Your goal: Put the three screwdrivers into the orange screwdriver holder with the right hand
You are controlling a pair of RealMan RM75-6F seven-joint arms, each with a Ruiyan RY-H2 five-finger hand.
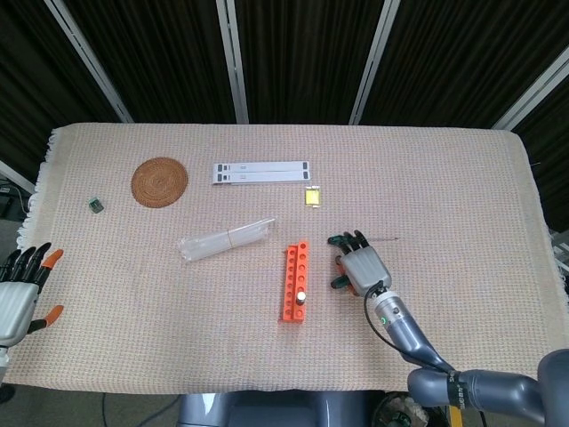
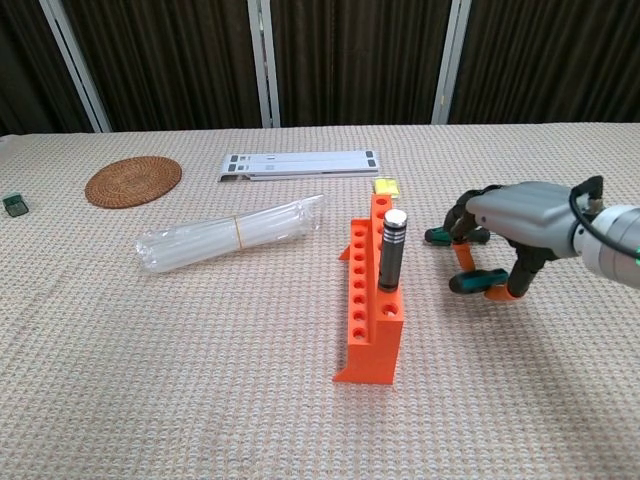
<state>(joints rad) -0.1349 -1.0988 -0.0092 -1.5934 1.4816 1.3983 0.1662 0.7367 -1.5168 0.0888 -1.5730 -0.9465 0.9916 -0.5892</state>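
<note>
Right robot hand (image 2: 510,225) arches over a screwdriver (image 1: 384,239) right of the orange holder (image 2: 371,300); grasp cannot be told. Holder, mid-surface toward front edge, carries one screwdriver (image 2: 391,250). Left robot hand (image 1: 20,289) spread, empty.

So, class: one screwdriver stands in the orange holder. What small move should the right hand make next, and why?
Probably lift a little. The right hand is curled at the table beside the orange holder, but whether it grips a screwdriver cannot be told.

orange holder (image 2: 372,300): 1 screwdriver (image 2: 391,251) upright | right robot hand (image 2: 505,228): curled just beside
</note>
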